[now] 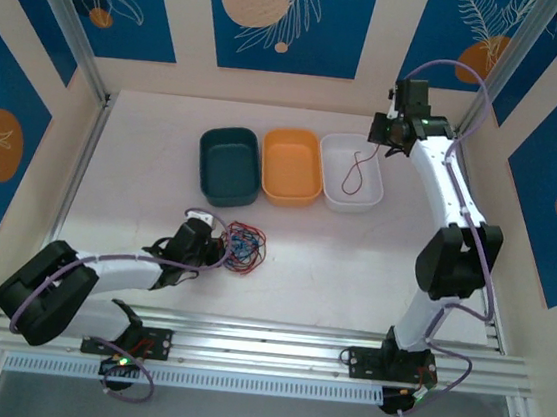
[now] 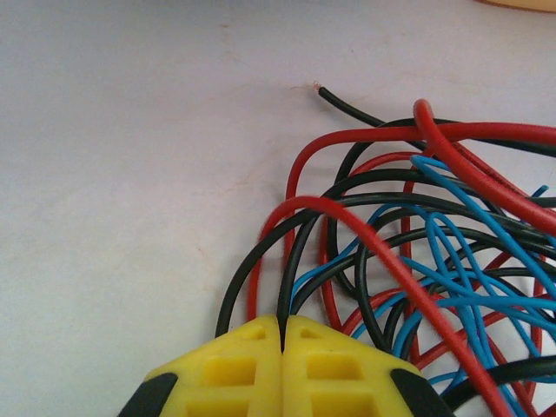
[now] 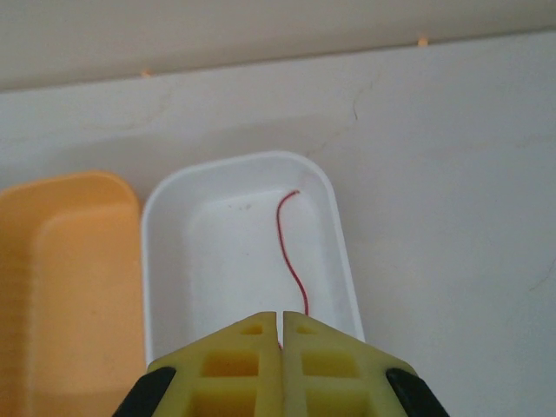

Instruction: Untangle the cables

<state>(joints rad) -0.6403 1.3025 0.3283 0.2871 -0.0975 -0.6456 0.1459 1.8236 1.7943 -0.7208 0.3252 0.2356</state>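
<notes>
- left gripper (image 2: 282, 330): low on the table (image 1: 140, 183), at the left edge of the tangle of cables (image 1: 245, 247). Jaws are pressed together. A black cable (image 2: 287, 278) runs into the seam and is probably pinched, but the pads hide the contact.
- tangle of cables: red, black and blue strands looped over each other, near the front of the table and just a small gap from the bins.
- step in hand, my read: drop one freed strand, then pull the next. Left should draw the black cable out slowly and low, away from the heap, so loops slide off and don't tighten.
- teal bin (image 1: 229, 168) and orange bin (image 1: 292, 167): side by side at the back.
- white bin (image 1: 360, 196): rightmost, with a red wire (image 3: 291, 252) hanging into it.
- right gripper (image 3: 280, 323): above the white bin, jaws closed on the red wire's top end. Let go only once the wire sits inside the walls.
- views: the left wrist shows which strand crosses which, plus a loose black end (image 2: 339, 101); overhead that's just a coloured clump. The right wrist shows the wire reaching the seam. Overhead shows how far apart the arms are.
</notes>
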